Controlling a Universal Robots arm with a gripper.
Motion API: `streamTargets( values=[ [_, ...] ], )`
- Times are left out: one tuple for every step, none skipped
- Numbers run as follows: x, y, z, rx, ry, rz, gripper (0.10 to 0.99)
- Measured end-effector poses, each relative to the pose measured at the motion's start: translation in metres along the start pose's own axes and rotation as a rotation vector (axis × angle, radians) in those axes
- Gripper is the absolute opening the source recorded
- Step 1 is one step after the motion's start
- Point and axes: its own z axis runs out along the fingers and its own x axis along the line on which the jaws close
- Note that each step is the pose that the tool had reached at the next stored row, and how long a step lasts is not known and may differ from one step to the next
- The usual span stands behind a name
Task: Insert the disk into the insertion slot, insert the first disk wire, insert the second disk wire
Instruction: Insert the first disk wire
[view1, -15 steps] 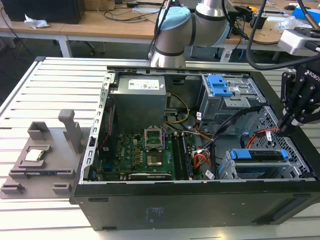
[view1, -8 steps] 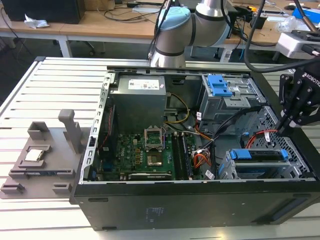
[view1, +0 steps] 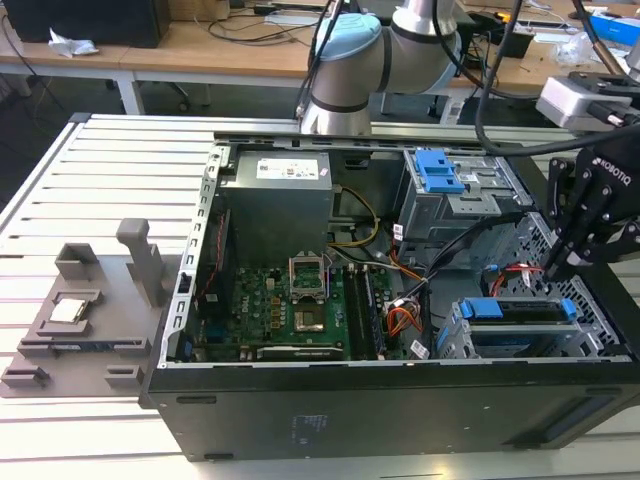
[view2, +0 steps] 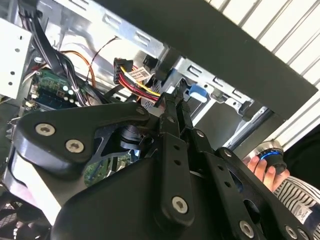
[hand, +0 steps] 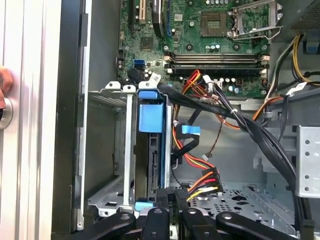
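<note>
The case (view1: 400, 410) lies open on its side, so I can reach in from above. Inside, the slot (hand: 107, 200) holds the disk (hand: 151, 117), seated fully, as far as I judge. Its long axis follows the rails, one end toward the board (hand: 200, 45), the other toward my gripper (hand: 172, 200). My fingers are pressed together just beside the coloured wires (hand: 205, 182). Whether they pinch a plug, I cannot tell.

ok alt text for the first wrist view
The gripper sits at the plug of a red, yellow and black wire bundle inside an open computer case, beside the disk, seated in the insertion slot in its blue carrier. A motherboard lies beyond.
</note>
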Motion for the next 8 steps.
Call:
streamTargets(
  values=[
    [0.0009,0.0010,0.0010,0.000,0.0000,0.000,0.169],
    [0.0019,0.0021,0.0021,0.000,0.0000,0.000,0.169],
    [0.0035,0.0035,0.0034,0.000,0.0001,0.000,0.169],
    [0.0046,0.0042,0.0044,0.000,0.0001,0.000,0.169],
    [0.0066,0.0054,0.0060,0.000,-0.0002,0.000,0.169],
    [0.0092,0.0065,0.0080,0.000,-0.0015,0.000,0.169],
    [0.0105,0.0068,0.0090,0.000,-0.0036,0.000,0.169],
    [0.0115,0.0069,0.0095,0.000,-0.0065,0.000,0.169]
  ],
)
